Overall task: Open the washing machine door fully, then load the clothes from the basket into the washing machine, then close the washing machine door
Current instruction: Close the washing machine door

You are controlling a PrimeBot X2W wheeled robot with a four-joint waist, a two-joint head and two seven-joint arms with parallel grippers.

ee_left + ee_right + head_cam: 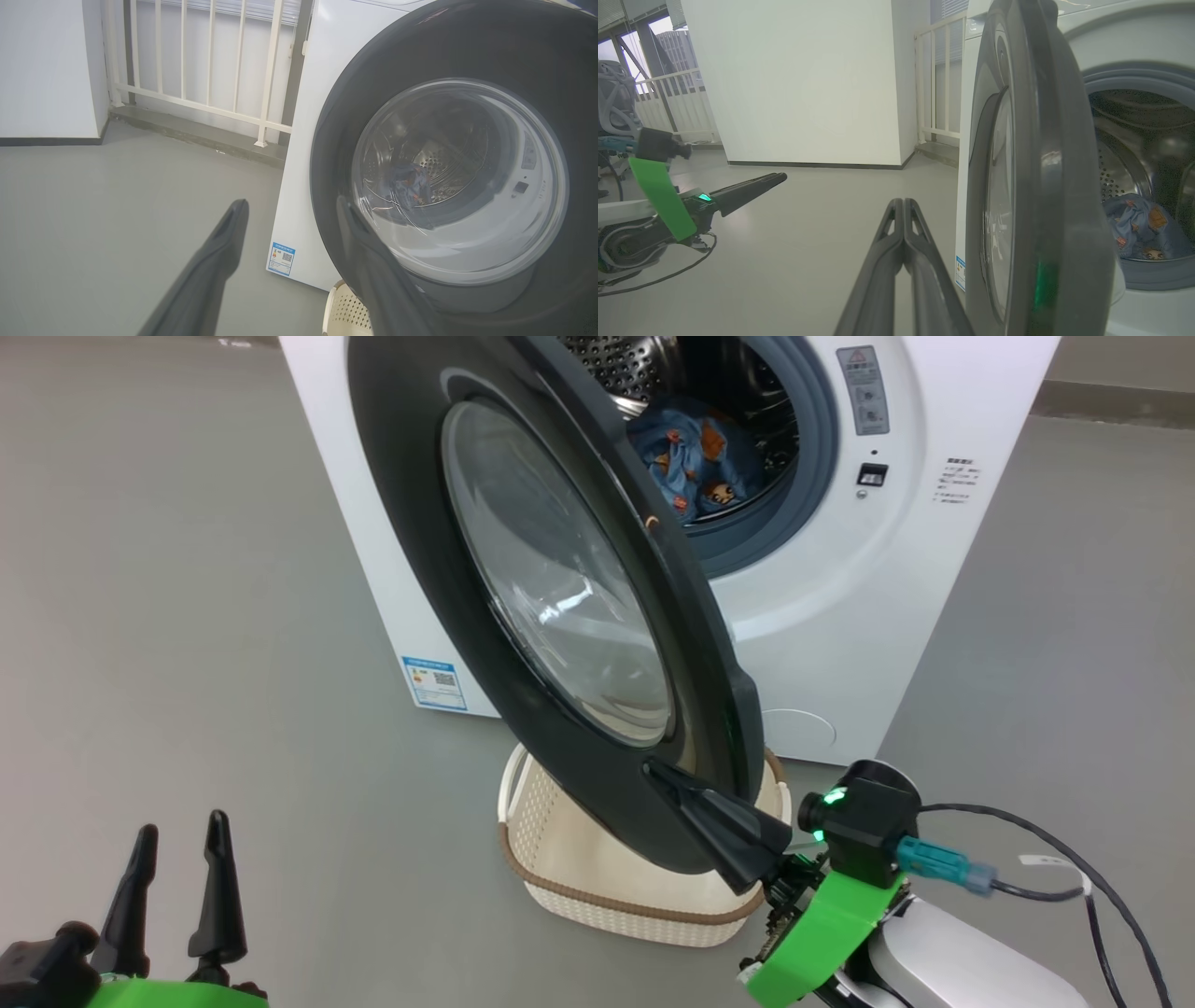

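Loading looks done: the clothes (695, 457) lie in the washing machine (840, 644) drum, and what you can see of the basket (597, 896) is empty. Only closing is left. The washing machine door (560, 579) stands half open, with your right hand (658, 771), fingers pinched together, at its lower outer rim. Your left hand (182, 826) is spread wide, well apart.

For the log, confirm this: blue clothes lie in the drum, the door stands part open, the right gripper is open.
Wrong: the right gripper is shut, not open, as the right wrist view shows. The clothes and door are as stated.
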